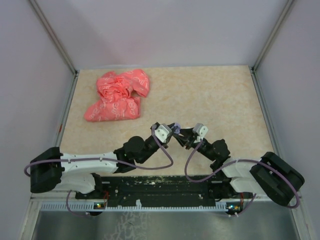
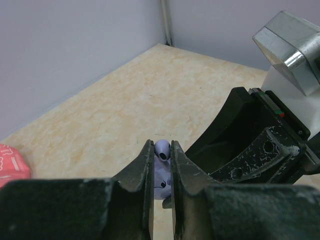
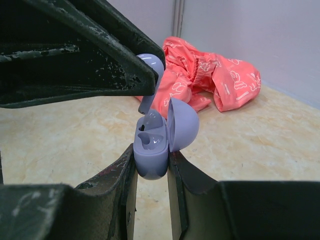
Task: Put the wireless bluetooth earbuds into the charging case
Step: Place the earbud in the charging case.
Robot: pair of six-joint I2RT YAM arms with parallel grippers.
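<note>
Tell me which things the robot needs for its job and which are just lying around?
For the job:
pale purple earbud in the left claw
open purple charging case in the right claw

Just lying about:
crumpled pink cloth on the table

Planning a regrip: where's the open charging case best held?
Low on the case, front and hinge side, coming from the side like the right pincer: the lid stands open and the sockets on top must stay clear.

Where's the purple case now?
In the right wrist view, the open purple case sits pinched in the right gripper, just under the earbud held by the left gripper.
</note>
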